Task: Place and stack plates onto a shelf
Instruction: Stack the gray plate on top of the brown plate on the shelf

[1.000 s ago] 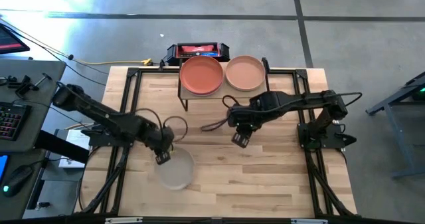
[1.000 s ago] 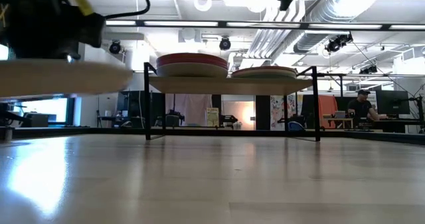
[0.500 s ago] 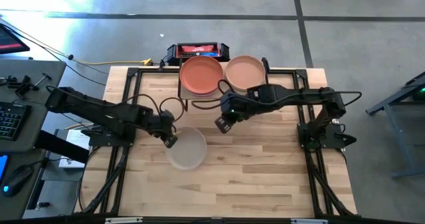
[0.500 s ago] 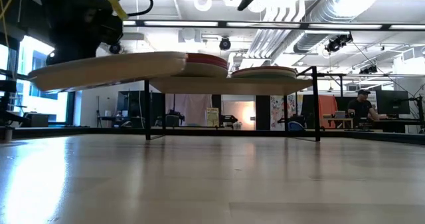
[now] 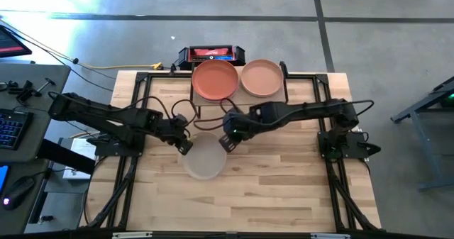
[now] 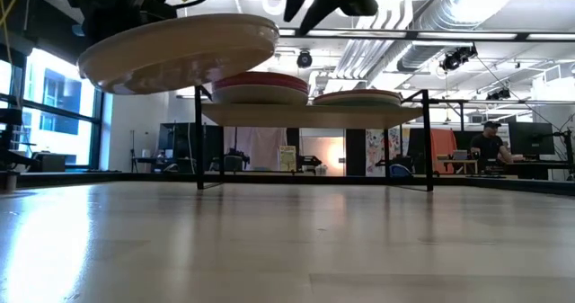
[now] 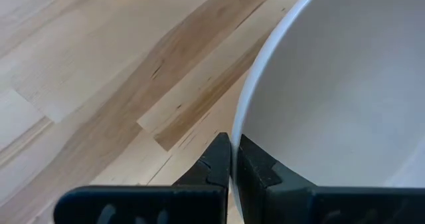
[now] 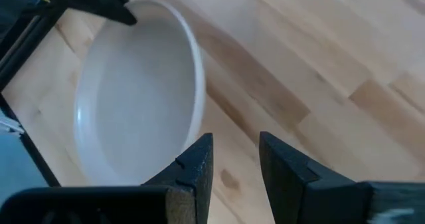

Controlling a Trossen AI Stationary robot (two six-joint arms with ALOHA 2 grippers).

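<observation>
- Since the earlier frame we have carried the off-white plate [image 5: 206, 157] higher and nearer the shelf [image 5: 237, 97], and our right gripper [image 5: 228, 141] has swung in beside its rim.
- Our left gripper [image 5: 184, 145] pinches the plate's edge, holding it tilted above the table [image 5: 284, 189].
- Our right gripper's fingers stand apart, holding nothing.
- On the shelf sit a terracotta plate [image 5: 215, 80] and a peach plate [image 5: 262, 78].
</observation>
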